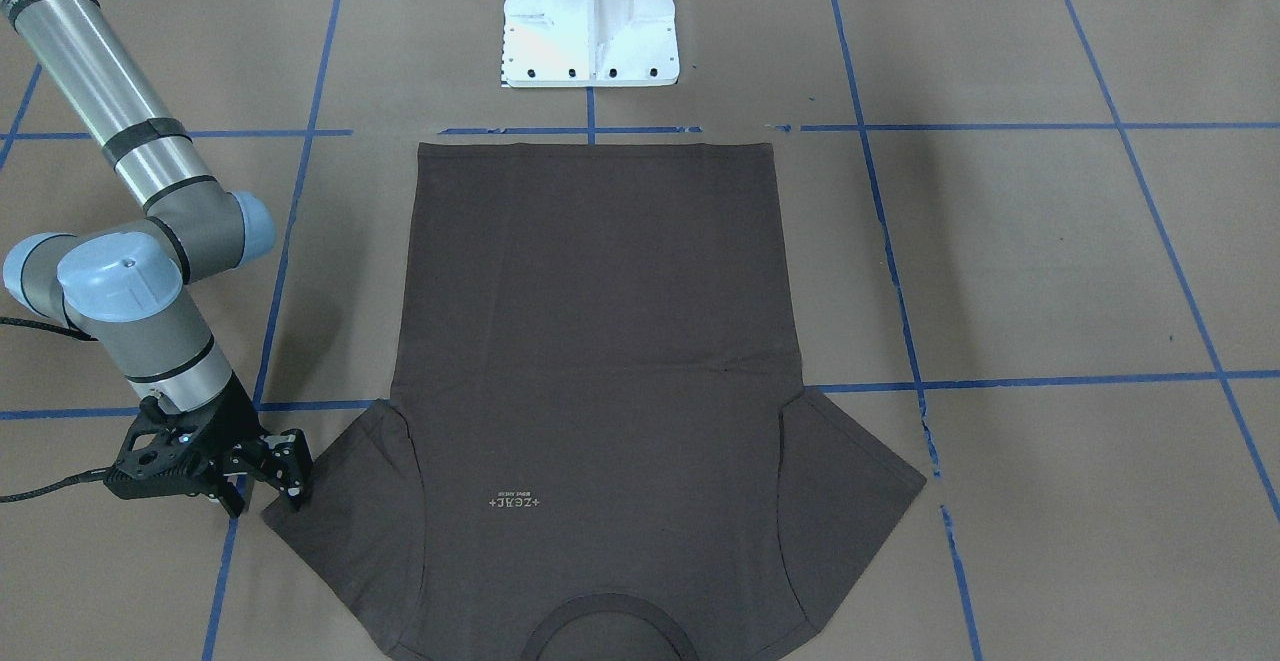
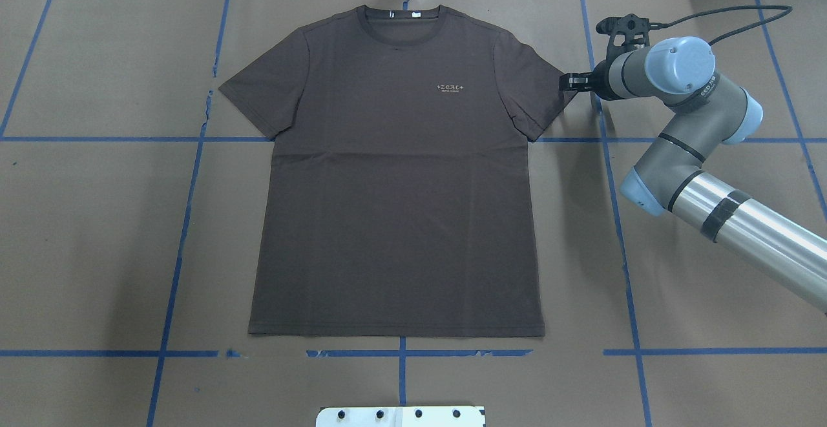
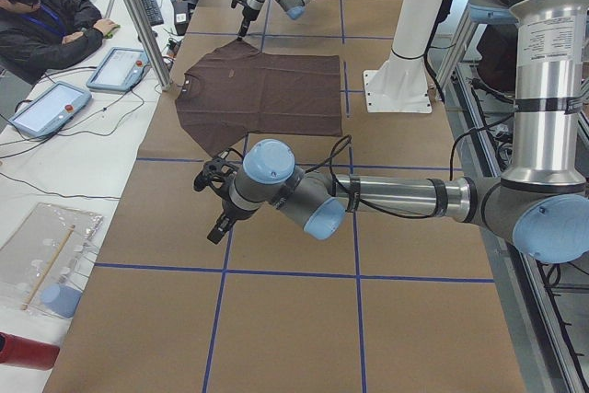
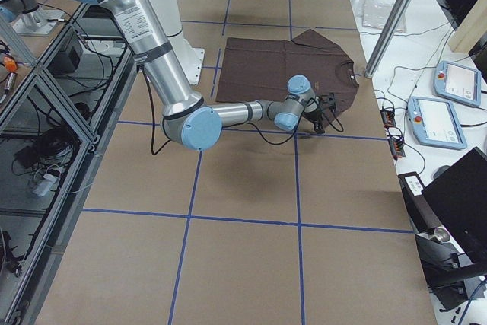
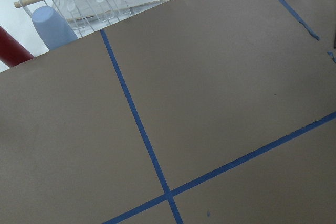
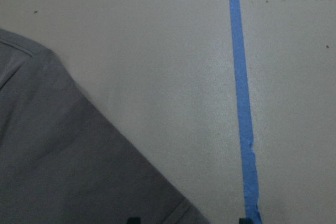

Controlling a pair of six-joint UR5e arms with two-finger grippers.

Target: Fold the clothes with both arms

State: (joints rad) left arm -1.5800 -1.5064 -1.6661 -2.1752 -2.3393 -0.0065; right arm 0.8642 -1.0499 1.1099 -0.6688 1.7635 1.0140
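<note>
Overhead exterior: brown T-shirt (image 2: 394, 188) lies flat, logo up, mid surface (image 2: 97, 220); collar on far side, hem twd white pedestal (image 2: 400, 416). R pincer (image 1: 268, 503) sits low at the tip of one sleeve (image 2: 533, 91), fingers apart, sleeve hem btwn them in wrist view. L pincer (image 3: 219, 223) over bare paper, well apart from shirt; can't tell if its fingers are apart or together.

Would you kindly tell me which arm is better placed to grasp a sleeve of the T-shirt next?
Right, I would judge. The right gripper sits at the T-shirt sleeve's edge with jaws open, while the left gripper hangs over bare paper, apart from the shirt.
</note>
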